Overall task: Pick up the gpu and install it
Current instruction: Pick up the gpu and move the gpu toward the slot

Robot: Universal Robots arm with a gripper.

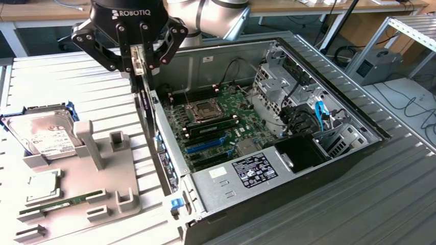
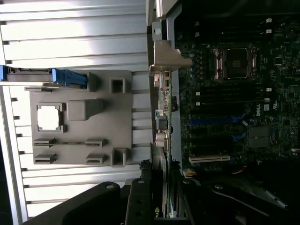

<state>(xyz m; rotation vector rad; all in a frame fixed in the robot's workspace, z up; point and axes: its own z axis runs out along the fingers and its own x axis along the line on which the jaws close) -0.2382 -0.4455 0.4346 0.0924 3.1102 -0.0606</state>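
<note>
The gpu (image 1: 142, 104) is a thin black card seen edge-on. It hangs upright from my gripper (image 1: 141, 67), whose fingers are shut on its upper edge. It sits just over the open computer case's (image 1: 272, 171) wall on the exterior view's left, between the grey fixture and the motherboard (image 1: 218, 115). In the wrist view the gpu's silver bracket (image 2: 164, 58) and its ports line up along that case wall, with my gripper (image 2: 159, 192) closed around the card. The motherboard's expansion slots (image 1: 204, 146) lie a little to the exterior view's right of the card, below it.
On the exterior view's left stands a grey fixture (image 1: 102, 176) with a silver hard drive (image 1: 44, 135), a processor chip (image 1: 42, 185) and a green memory stick (image 1: 58, 204). Inside the case are a drive cage (image 1: 272, 87), cables (image 1: 320, 115) and a power supply (image 1: 256, 171).
</note>
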